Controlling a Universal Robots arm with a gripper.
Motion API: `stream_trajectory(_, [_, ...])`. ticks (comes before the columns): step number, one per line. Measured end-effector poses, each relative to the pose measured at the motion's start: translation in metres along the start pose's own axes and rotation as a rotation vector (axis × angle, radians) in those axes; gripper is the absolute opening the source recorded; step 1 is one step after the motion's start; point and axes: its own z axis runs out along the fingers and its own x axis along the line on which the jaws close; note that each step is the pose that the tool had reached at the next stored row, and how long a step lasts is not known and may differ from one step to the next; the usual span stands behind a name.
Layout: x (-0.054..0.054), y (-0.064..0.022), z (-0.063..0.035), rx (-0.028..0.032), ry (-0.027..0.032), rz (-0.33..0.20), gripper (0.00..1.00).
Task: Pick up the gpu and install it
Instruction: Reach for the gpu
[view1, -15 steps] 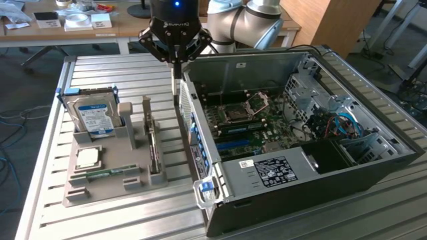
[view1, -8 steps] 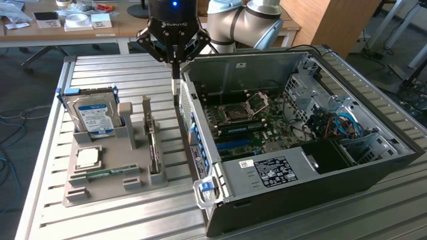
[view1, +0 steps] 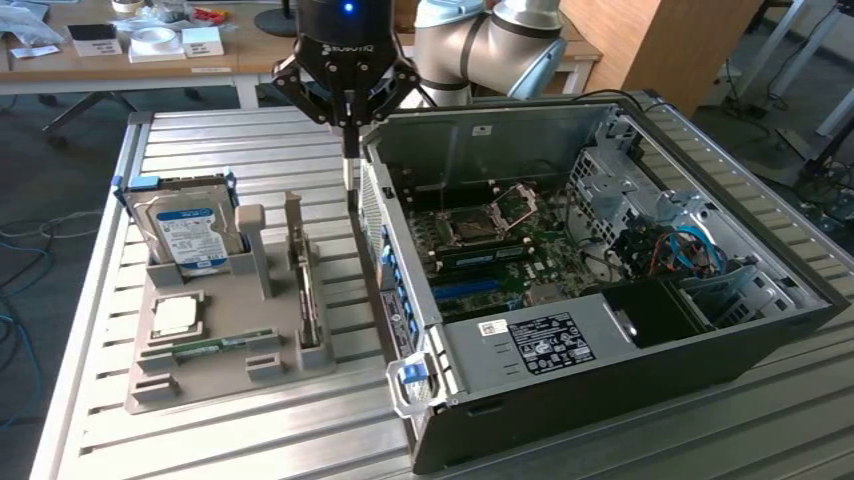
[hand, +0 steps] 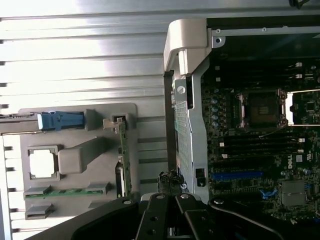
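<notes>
The gpu (view1: 306, 290) is a thin dark card standing on edge in a slot of the grey tray (view1: 214, 385), to the exterior view's left of the open computer case (view1: 747, 330). The wrist view has the gpu (hand: 122, 160) edge-on. My gripper (view1: 352, 200) hangs over the narrow gap between tray and case, just past the card's far end, its long thin fingers shut with nothing between them. In the wrist view the gripper (hand: 170, 179) sits beside the case's side wall. Inside the case lies the motherboard with a blue slot (view1: 467, 290).
The tray also holds a silver hard drive with a blue label (view1: 187, 235), a square processor (view1: 176, 315) and a green memory stick (view1: 220, 345). The case's raised wall (view1: 400, 300) stands close beside the tray. Ribbed metal table (view1: 267, 440) lies all around.
</notes>
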Motion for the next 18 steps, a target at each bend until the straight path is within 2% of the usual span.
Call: stream_trajectory(18, [0.0077,-0.0006,0.0004,-0.0001,0.0,0.0,0.11])
